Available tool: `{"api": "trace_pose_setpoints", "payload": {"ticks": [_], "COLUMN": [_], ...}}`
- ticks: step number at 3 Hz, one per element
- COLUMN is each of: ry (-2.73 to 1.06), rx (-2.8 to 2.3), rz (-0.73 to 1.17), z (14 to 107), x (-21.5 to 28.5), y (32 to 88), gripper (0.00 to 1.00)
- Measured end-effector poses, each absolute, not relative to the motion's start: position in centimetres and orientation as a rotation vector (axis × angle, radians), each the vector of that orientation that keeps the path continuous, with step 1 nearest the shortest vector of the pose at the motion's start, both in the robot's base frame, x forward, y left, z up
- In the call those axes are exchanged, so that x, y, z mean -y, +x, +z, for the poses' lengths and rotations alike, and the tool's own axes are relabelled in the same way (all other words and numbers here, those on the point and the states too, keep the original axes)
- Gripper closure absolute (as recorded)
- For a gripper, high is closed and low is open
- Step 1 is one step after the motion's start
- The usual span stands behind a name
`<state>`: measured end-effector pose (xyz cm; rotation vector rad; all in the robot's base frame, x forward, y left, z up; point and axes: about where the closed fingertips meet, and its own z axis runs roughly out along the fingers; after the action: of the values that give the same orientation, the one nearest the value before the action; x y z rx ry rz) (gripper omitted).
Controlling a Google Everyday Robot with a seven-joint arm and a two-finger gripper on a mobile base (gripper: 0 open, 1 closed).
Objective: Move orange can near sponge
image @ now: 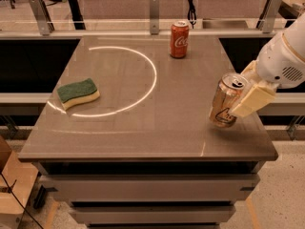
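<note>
The orange can [224, 101] is pale bronze with a dark script logo and a silver top. It is tilted and lifted a little off the table's right front part. My gripper [239, 99] comes in from the right and is shut on the can, one cream finger [253, 99] showing on its right side. The sponge [78, 92], green on top over yellow foam, lies flat at the table's left side, far from the can.
A red Coca-Cola can [179, 39] stands upright at the back middle of the grey table [143, 132]. A bright ring of light curves across the tabletop between sponge and cans. Rails and posts run behind the table.
</note>
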<state>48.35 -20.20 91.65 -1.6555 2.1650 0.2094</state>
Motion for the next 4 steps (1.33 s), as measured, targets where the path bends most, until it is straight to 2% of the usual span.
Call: {"api": "trace_pose_setpoints", "payload": {"ticks": [2,4], "ry": [-1.648,-1.642], "rx": [-1.953,-1.981], "rz": [0.322,0.325], "z": [94.6,94.2], "x": [13.2,12.5], "y": [51.2,51.5], "gripper": [1.0,1.0]}}
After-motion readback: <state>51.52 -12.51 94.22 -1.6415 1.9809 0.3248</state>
